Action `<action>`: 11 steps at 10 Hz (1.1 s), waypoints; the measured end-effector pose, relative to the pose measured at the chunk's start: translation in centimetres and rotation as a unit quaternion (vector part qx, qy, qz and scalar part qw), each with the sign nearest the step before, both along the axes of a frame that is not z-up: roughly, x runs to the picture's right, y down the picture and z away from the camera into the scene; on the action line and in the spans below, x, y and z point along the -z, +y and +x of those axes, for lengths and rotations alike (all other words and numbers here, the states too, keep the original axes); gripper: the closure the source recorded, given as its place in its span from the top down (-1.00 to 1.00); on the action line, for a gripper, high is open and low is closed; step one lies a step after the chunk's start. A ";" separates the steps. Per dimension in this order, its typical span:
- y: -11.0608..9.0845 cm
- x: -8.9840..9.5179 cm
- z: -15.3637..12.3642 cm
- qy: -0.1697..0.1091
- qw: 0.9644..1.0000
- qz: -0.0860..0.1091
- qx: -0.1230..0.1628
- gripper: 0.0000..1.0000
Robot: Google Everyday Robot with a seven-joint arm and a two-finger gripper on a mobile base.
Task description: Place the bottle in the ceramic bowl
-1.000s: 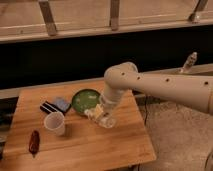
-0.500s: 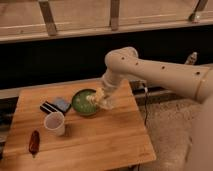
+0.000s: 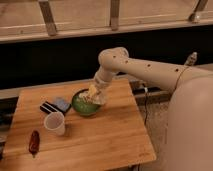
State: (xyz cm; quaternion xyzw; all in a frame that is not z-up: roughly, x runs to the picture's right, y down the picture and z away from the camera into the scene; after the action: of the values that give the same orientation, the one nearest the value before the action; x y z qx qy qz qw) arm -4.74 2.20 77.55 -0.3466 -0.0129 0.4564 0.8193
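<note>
The green ceramic bowl (image 3: 83, 104) sits on the wooden table (image 3: 95, 137) near its back middle. My gripper (image 3: 95, 94) hangs right over the bowl's right half. The white-cream bottle (image 3: 93, 91) shows at the gripper, over the inside of the bowl. I cannot tell whether it touches the bowl.
A white cup (image 3: 55, 122) stands to the front left of the bowl. A dark flat packet (image 3: 49, 107) and a grey-blue object (image 3: 63, 104) lie left of the bowl. A red-brown object (image 3: 34, 142) lies near the table's front left edge. A dark wall stands behind the table.
The arm has carried the bottle from the table's right middle to the left and back. It now stands over the bowl.
</note>
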 end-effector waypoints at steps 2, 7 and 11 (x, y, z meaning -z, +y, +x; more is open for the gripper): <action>0.0 0.0 -0.1 -0.001 1.000 0.000 0.001 -0.21; 0.0 0.0 0.0 0.000 1.000 0.000 0.000 0.60; 0.0 0.0 0.0 0.000 1.000 0.000 0.000 0.60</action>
State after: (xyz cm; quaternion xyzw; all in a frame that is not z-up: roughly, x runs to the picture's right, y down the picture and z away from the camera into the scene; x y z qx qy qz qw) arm -4.72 2.24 77.54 -0.3469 -0.0128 0.4565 0.8192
